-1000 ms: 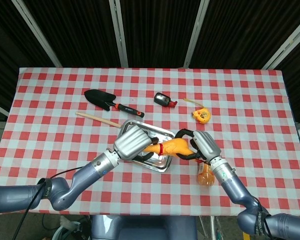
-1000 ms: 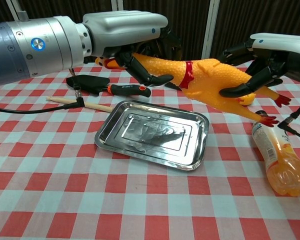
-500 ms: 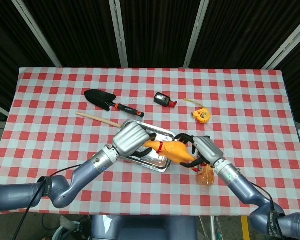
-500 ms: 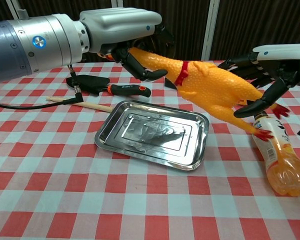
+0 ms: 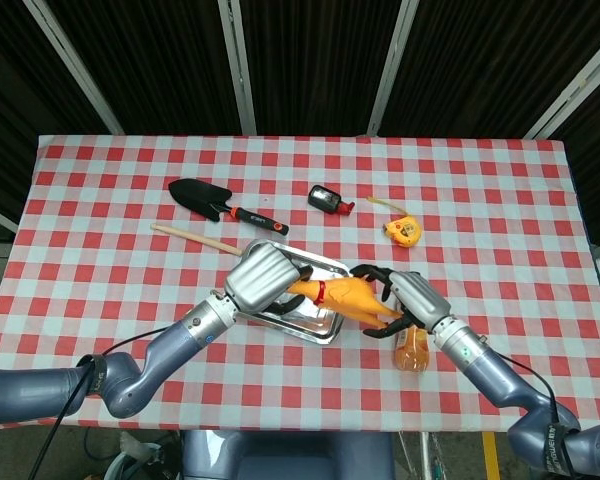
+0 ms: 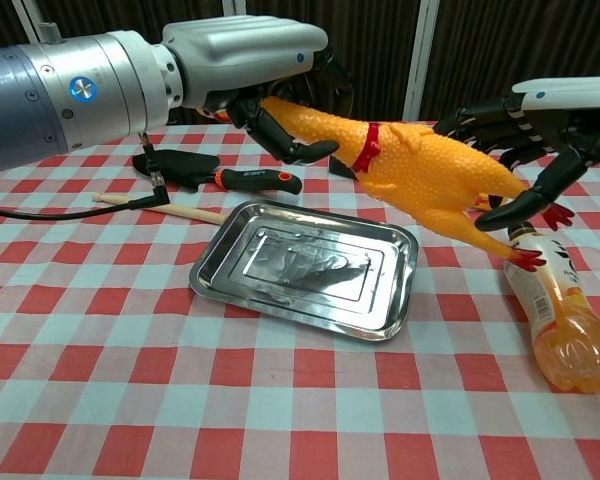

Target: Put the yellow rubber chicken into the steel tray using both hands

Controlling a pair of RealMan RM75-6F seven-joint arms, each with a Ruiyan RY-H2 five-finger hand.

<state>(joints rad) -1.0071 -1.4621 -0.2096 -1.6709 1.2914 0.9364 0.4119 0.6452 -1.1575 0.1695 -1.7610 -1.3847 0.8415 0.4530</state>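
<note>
The yellow rubber chicken (image 5: 345,295) (image 6: 430,170) hangs in the air, tilted down to the right, above the right edge of the steel tray (image 5: 320,263) (image 6: 300,255). My left hand (image 5: 263,280) (image 6: 250,55) grips its neck and head end over the tray. At its rear, my right hand (image 5: 412,292) (image 6: 550,110) cups it loosely, fingers spread above the body and the thumb across the near side of the legs. The red feet dangle just above an orange bottle. The tray has nothing in it.
An orange drink bottle (image 5: 412,350) (image 6: 565,330) lies right of the tray, under my right hand. Behind the tray lie a wooden stick (image 5: 195,238) (image 6: 180,210) and a black trowel (image 5: 205,197) (image 6: 180,168). Farther back are a black device (image 5: 327,198) and a yellow tape measure (image 5: 404,232).
The chicken's rear has dropped, so it now slopes down to the right. My right hand has loosened its fingers. The left hand barely moved.
</note>
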